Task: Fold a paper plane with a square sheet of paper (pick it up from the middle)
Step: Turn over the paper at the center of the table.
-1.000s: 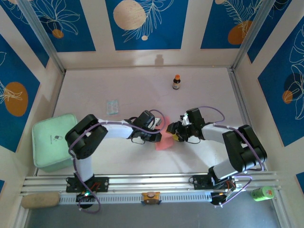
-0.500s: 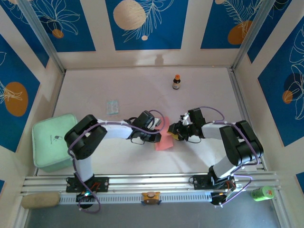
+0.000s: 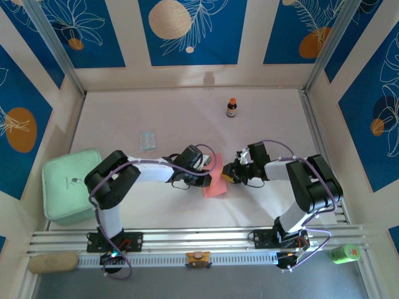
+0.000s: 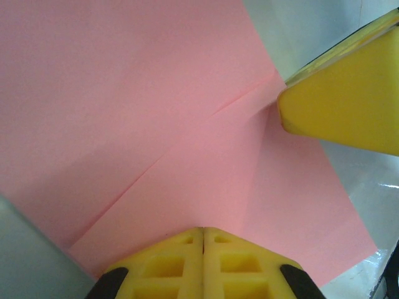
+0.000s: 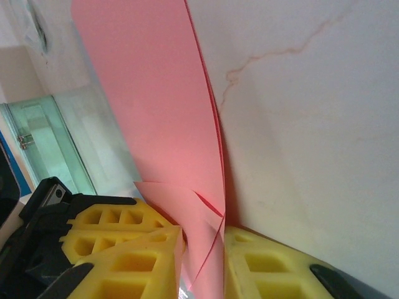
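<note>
Paper sheet [image 3: 215, 185], salmon-pink and creased, mid-tabletop [image 3: 156, 212], toward the near side. Left fingers [image 4: 187, 261] closed tight, tips resting against the sheet. Right fingers [image 5: 156, 249] a little apart, raised edge of the sheet standing between them, touching one of them.

Far across the table [image 3: 187, 112] room lies open, save a small bottle [image 3: 232, 108] and pale packet [image 3: 147, 139].

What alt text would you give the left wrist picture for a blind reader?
A salmon-pink sheet of paper with a diagonal crease, seen close up. The left arm's yellow fingers are closed on its near edge; a yellow finger of the right arm meets it at upper right.
</note>
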Tool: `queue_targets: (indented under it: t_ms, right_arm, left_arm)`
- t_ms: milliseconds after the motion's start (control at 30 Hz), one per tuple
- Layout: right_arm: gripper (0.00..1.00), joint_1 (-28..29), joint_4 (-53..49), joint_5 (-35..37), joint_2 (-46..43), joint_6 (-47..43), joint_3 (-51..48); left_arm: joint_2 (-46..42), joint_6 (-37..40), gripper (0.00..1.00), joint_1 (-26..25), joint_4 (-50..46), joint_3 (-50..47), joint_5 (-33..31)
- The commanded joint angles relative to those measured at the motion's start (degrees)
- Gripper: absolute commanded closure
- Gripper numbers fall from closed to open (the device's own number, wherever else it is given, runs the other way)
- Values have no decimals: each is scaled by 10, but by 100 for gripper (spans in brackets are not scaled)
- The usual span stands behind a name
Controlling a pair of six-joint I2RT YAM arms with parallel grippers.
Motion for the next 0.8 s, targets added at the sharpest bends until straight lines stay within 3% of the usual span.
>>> queue_targets:
  t_ms: [0, 500, 767]
  right_arm:
    - [79, -2, 13, -6, 15, -20, 6]
    - [91, -2, 3, -11, 18, -40, 23]
    - [95, 0, -43, 14, -36, -54, 31]
  left_arm:
    - [-20, -3, 97, 3, -17, -2, 11]
    - [-40, -9, 88, 3, -15, -7, 6]
    - [-97, -3, 80, 3, -30, -27, -46]
